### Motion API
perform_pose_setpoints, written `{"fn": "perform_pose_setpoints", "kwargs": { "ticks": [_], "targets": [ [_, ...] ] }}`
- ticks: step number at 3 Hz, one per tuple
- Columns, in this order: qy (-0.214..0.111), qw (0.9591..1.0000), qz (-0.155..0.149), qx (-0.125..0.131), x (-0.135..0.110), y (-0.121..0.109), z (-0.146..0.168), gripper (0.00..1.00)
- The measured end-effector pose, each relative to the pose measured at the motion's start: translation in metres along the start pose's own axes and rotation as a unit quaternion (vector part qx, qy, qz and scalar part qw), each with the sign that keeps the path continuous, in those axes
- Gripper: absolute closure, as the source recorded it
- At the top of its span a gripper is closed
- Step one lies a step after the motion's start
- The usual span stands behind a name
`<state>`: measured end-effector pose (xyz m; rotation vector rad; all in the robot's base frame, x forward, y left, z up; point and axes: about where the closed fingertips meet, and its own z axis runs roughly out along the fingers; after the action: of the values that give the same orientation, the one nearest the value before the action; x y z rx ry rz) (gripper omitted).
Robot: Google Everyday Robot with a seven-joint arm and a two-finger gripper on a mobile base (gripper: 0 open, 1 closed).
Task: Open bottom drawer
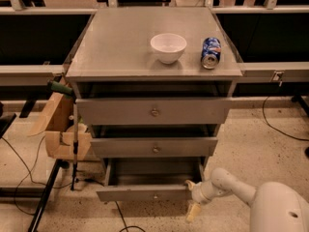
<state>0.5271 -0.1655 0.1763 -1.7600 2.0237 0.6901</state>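
Observation:
A grey cabinet (154, 57) fills the middle of the camera view, with three drawers stacked under its top. The bottom drawer (145, 193) is pulled out toward me, its narrow grey front low near the floor and its dark inside showing behind. A small round knob (155, 195) sits at the centre of that front. My white arm comes in from the lower right. My gripper (191, 199) is at the right end of the bottom drawer's front, one cream finger pointing down toward the floor.
On the cabinet top stand a white bowl (168, 47) and a blue can (211, 52) lying on its side. A cardboard box (60, 129) leans at the cabinet's left, with a dark pole (75, 144) and cables on the floor. Dark benches flank both sides.

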Motion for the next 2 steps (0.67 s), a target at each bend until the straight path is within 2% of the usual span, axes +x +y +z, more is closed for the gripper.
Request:
{"fn": "perform_pose_setpoints", "kwargs": {
  "ticks": [1,2],
  "targets": [
    [0.0,1.0,0.0,0.0,-0.001,-0.0019,-0.0009,0.23],
    [-0.013,0.9999,0.003,-0.003,-0.0061,-0.0018,-0.0029,0.53]
  ]
}}
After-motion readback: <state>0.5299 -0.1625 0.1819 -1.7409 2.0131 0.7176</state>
